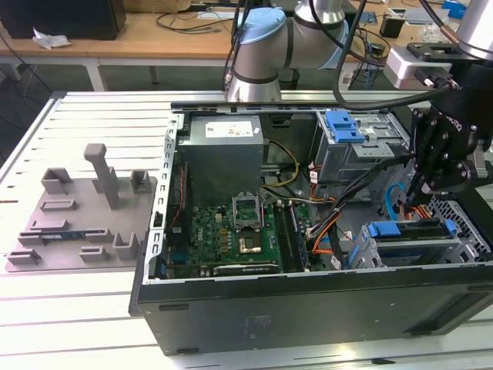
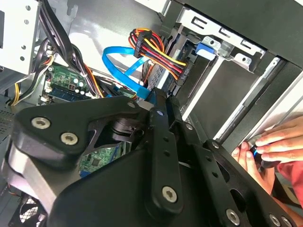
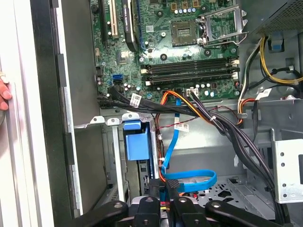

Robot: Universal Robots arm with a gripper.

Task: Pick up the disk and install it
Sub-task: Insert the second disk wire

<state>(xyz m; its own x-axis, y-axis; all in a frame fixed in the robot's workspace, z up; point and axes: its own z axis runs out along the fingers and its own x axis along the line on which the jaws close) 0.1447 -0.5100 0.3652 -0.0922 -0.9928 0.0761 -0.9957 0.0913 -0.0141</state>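
Low inside the case [image 1: 308,308], hand [image 1: 422,193] beside drive cage [image 1: 416,243]

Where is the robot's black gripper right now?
In the exterior view the gripper is on the exterior view's right, reaching into the open computer case, just above the blue-handled drive bay.
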